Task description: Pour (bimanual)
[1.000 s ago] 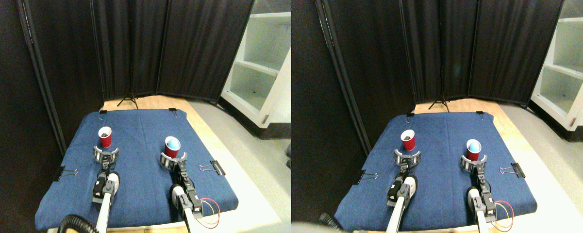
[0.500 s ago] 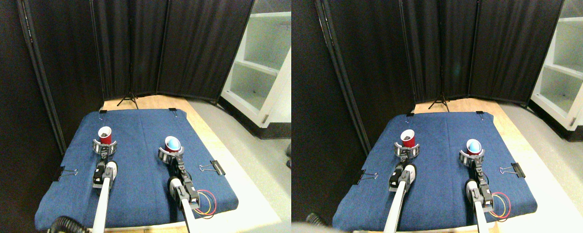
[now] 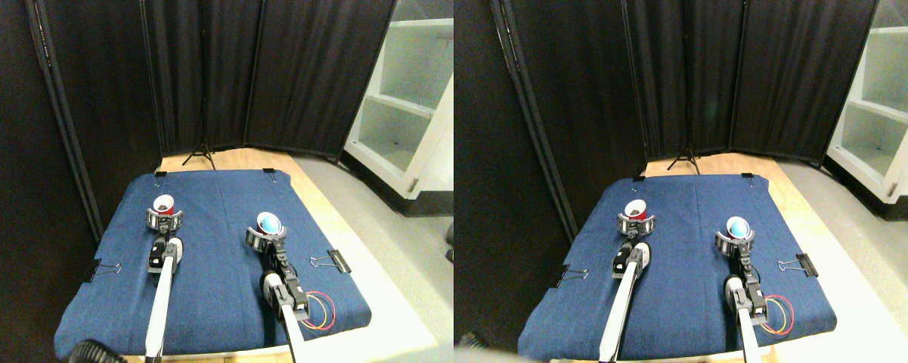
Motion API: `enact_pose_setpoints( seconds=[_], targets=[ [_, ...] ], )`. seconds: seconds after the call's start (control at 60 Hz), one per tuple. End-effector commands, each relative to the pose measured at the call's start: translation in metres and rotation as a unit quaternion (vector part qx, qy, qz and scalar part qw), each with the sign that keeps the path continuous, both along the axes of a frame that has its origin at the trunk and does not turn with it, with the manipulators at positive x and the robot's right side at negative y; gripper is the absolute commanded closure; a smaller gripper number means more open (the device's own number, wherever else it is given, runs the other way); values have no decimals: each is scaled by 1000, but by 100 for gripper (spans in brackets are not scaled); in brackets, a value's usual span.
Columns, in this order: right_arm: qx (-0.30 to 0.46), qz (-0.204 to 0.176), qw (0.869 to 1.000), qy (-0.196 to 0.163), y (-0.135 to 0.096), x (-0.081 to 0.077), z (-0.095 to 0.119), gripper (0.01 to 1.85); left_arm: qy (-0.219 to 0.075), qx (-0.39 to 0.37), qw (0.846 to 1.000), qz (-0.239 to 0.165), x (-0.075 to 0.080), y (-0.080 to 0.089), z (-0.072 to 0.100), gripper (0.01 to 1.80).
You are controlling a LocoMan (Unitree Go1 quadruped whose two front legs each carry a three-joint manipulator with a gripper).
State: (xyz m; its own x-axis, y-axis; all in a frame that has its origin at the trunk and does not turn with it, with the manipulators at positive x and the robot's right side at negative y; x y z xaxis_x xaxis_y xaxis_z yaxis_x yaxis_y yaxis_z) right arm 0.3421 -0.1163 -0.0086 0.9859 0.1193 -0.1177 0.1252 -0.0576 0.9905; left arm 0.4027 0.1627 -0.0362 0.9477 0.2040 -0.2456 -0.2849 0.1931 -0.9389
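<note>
Stereo pair view looks down on a blue cloth point(image 3: 219, 265) spread over a wooden table point(image 3: 325, 215), pinned at its edges with black binder clips point(image 3: 339, 261). Two red cups stand upright on it. The left cup point(image 3: 163, 206) sits toward ten o'clock on the cloth, with something dark inside. The right cup point(image 3: 269, 225), with a pale blue inside, sits nearer the middle, toward three o'clock, well apart from the first. The left gripper point(image 3: 164, 219) reaches up from six o'clock and its curved grey jaws ring the base of the left cup; from here I cannot tell whether they press it. The right gripper point(image 3: 264, 239) does the same at the right cup, jaws curved around its lower half, grip equally unclear. Red and yellow wires point(image 3: 319, 314) loop beside the right arm point(image 3: 283, 295). Black curtains point(image 3: 272, 76) close the back at twelve o'clock, and white shelves point(image 3: 408, 98) stand at two o'clock.
</note>
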Motion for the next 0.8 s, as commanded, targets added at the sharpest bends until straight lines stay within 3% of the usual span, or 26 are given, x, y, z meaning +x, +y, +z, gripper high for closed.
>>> enact_pose_setpoints(
  seconds=[0.017, 0.35, 0.467, 0.5, 0.533, 0.567, 0.6, 0.65, 0.8],
  targets=[
    [6, -3, 1000, 3, 2, 4, -1, 78, 3, 10, 1000, -3, 4, -2, -4, 75],
    [2, -10, 1000, 6, 2, 5, -7, 80, 9, 2, 1000, 15, 7, -1, -8, 79],
    [2, -12, 1000, 7, 1, 4, -7, 83, 5, 10, 1000, 27, 7, 0, -8, 89],
    [-9, -14, 1000, 2, 0, 4, -8, 90, 0, 21, 999, 46, 7, 0, -7, 102],
    [-29, -28, 999, 2, -1, 4, -8, 113, -8, 44, 997, 69, 7, -1, -6, 127],
    [-29, -35, 999, 4, -1, 4, -8, 121, -8, 46, 996, 70, 7, -1, -6, 133],
    [-26, -59, 998, 9, -1, 4, -8, 147, -6, 49, 996, 74, 9, 0, -6, 148],
    [-32, -83, 996, 20, -2, 1, -6, 151, -6, 60, 995, 83, 10, -1, -7, 148],
    [-38, -104, 994, 19, -8, -1, -3, 153, -6, 59, 994, 87, 9, -3, -8, 148]
  ],
)
